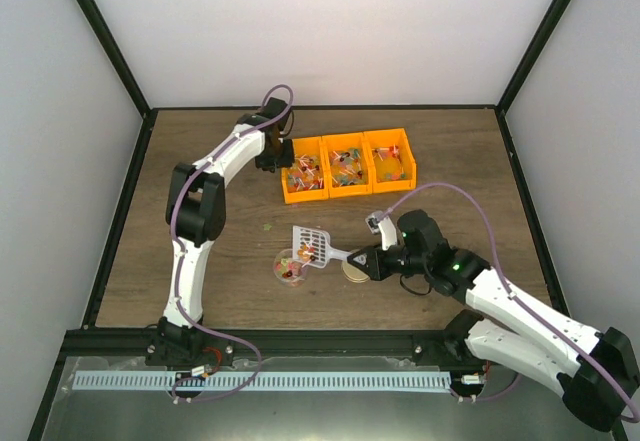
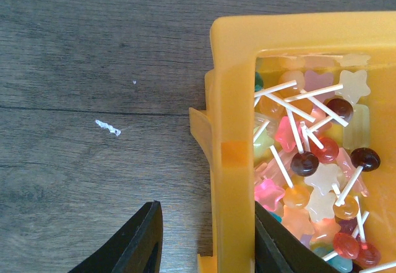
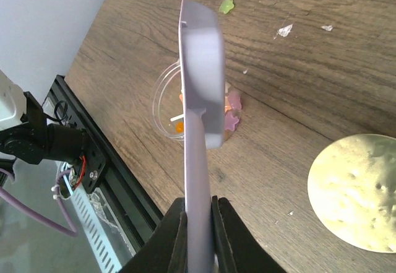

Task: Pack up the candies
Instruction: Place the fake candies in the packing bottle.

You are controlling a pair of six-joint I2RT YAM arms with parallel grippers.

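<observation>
The right gripper [image 3: 199,223] pinches a scoop [image 1: 312,241] by its handle over a clear cup [image 3: 159,99], while the left gripper [image 2: 207,242] is spread astride an orange bin [image 2: 232,99] whose candies [image 2: 309,161] look light, hard and slippery, so better scooped than pinched.

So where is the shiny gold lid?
In the top view the gold lid lies flat on the table, between the clear cup and the right gripper holding the white scoop.

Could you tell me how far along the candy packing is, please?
Done: some candies lie in the cup. In hand: the right gripper holds the scoop tilted over it. Left: the bins hold plenty more, and the lid lies beside the cup.
</observation>
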